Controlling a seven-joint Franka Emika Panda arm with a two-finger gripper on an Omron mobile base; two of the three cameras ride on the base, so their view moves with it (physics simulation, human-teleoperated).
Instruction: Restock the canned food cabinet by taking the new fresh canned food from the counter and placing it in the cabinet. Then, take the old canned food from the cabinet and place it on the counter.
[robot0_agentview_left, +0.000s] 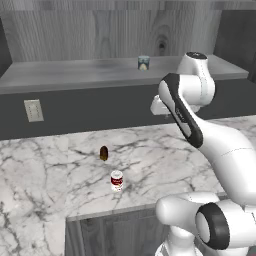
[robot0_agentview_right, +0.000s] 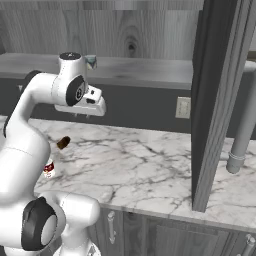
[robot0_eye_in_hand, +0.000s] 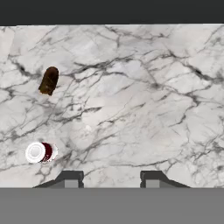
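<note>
The new fresh canned food (robot0_agentview_left: 116, 180) (robot0_agentview_right: 48, 169), red and white with a silver lid, stands upright near the front edge of the white marble counter (robot0_agentview_left: 165, 150) (robot0_agentview_right: 145, 160). From the hand view, that can (robot0_eye_in_hand: 39, 152) lies at the lower left. My gripper (robot0_eye_in_hand: 111, 179) hangs high over the counter (robot0_eye_in_hand: 140, 87), facing down, open, with nothing between its fingertips. It is to the right of the can and well apart from it. The old canned food (robot0_agentview_left: 143, 62) (robot0_agentview_right: 91, 62), blue-grey, stands on the shelf of the cabinet (robot0_agentview_left: 75, 72) (robot0_agentview_right: 145, 70) behind my arm.
A small dark brown object (robot0_agentview_left: 103, 153) (robot0_agentview_right: 63, 143) (robot0_eye_in_hand: 48, 80) lies on the counter just beyond the red can. A wall outlet (robot0_agentview_left: 33, 110) (robot0_agentview_right: 183, 107) sits in the dark front below the shelf. A tall dark panel (robot0_agentview_right: 220, 100) and a grey pipe (robot0_agentview_right: 240, 145) stand at the right.
</note>
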